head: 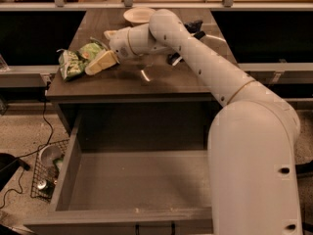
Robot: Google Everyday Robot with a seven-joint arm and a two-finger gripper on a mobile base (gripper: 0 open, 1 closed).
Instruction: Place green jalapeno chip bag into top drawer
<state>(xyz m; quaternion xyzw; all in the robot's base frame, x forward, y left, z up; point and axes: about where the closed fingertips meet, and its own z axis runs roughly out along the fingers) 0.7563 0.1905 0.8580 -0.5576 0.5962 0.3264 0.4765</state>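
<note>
The green jalapeno chip bag (73, 61) lies crumpled on the left part of the dark counter (122, 80). My gripper (98, 58) reaches across the counter from the right and is at the bag's right side, one cream finger (101, 62) lying against it. The top drawer (132, 180) is pulled wide open below the counter, its grey box empty, with a small dark handle (154, 227) on the front.
A white bowl (138, 14) stands at the back of the counter. A dark object (188, 31) lies behind my arm. A wire basket (46, 168) with small items and a cable sit on the floor to the left.
</note>
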